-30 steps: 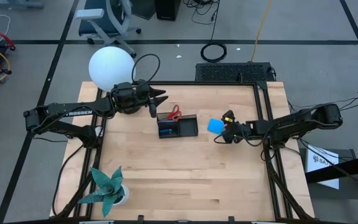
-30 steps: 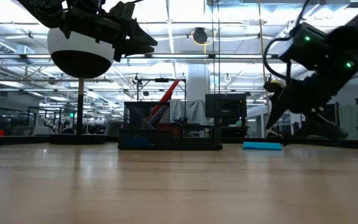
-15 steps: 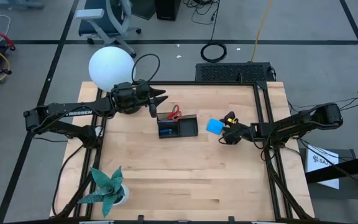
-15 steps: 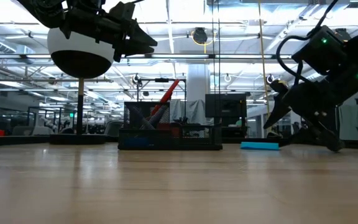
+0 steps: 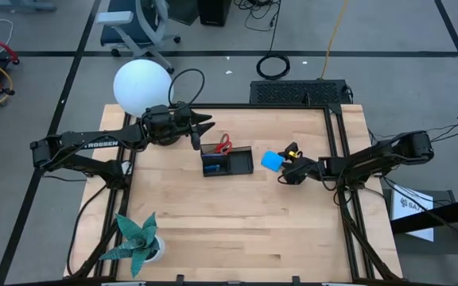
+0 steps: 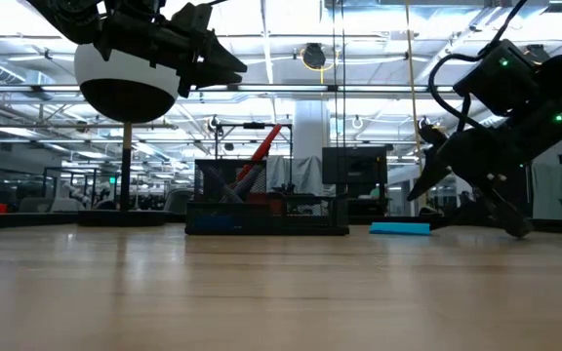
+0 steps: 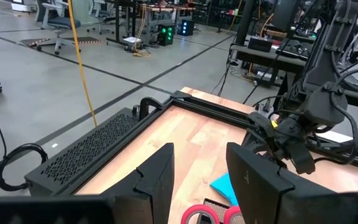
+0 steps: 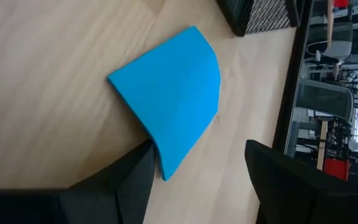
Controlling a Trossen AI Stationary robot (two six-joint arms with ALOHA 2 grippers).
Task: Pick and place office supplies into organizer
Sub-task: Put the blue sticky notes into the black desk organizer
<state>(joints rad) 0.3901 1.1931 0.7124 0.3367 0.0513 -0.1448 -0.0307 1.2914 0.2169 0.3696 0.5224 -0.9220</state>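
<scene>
From above, the black organizer (image 5: 227, 161) is sitting near the far middle of the wooden table (image 5: 237, 230), with the red-handled scissors (image 5: 223, 144) standing in its far corner and something blue lying in its left compartment. The bright blue pad (image 5: 272, 161) is lying flat on the table just to the right of the organizer, apart from it. The right gripper (image 5: 287, 169) is reaching in low from the right, its fingers spread and empty, its tips right at the pad's near right corner. The left gripper (image 5: 205, 125) is hovering off the organizer's far left corner, beside the white globe lamp (image 5: 141, 87); its fingers are standing partly apart with nothing between them. A green paper plant (image 5: 137, 238) is sitting at the near left corner. At table height, the organizer (image 6: 266, 208) is showing the scissors' red handle (image 6: 261, 148) leaning up out of it, the pad (image 6: 399, 228) is lying flat to its right, and the right gripper (image 6: 425, 178) is hanging tilted just above the pad's right end. In the left wrist view, the two fingers (image 7: 157, 177) are standing apart above the scissors' red loops (image 7: 211, 215). In the right wrist view, the spread fingers (image 8: 132, 180) are framing one corner of the pad (image 8: 173, 102).
</scene>
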